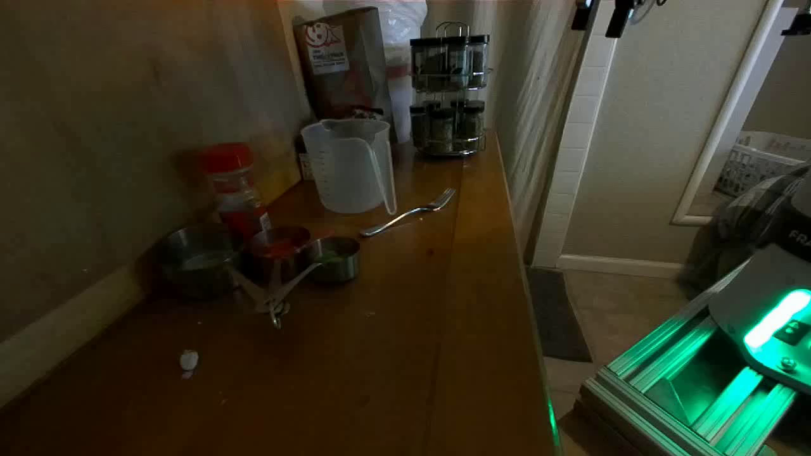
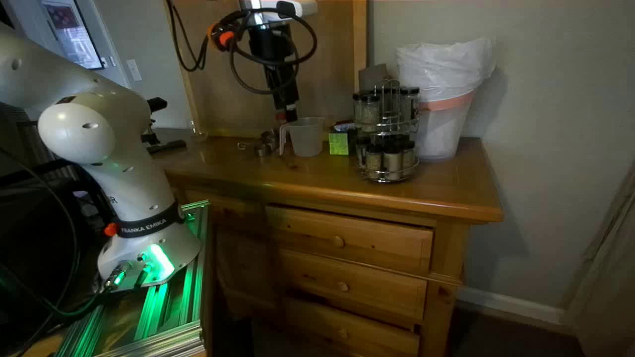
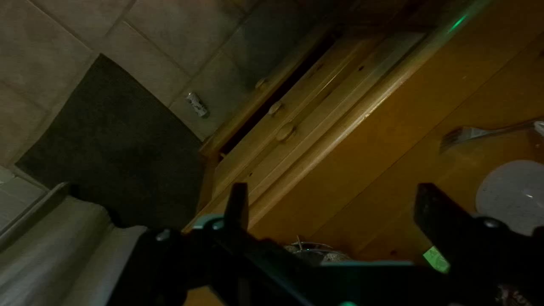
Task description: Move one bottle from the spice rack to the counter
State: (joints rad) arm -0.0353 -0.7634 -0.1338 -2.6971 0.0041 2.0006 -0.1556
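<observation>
The spice rack [image 1: 450,152] stands at the far end of the counter [image 1: 393,354]. It is a two-tier wire rack of clear jars with dark lids, also seen in an exterior view [image 2: 389,179]. Jars sit on both tiers, such as a lower-tier jar [image 2: 392,161]. My gripper [image 2: 286,117] hangs above the counter, left of the rack in that view; its fingertips [image 1: 597,28] also show at the top of an exterior view. In the wrist view the fingers [image 3: 330,187] are wide apart with nothing between them. The rack [image 3: 314,245] is mostly hidden there behind the gripper body.
A white pitcher [image 1: 345,168] and a fork [image 1: 408,215] lie near the rack. Metal measuring cups [image 1: 332,259] and a red-lidded jar [image 1: 228,158] stand along the wall. A brown bag [image 1: 345,69], a white bin [image 2: 439,129] and a green box [image 2: 339,143] surround the rack.
</observation>
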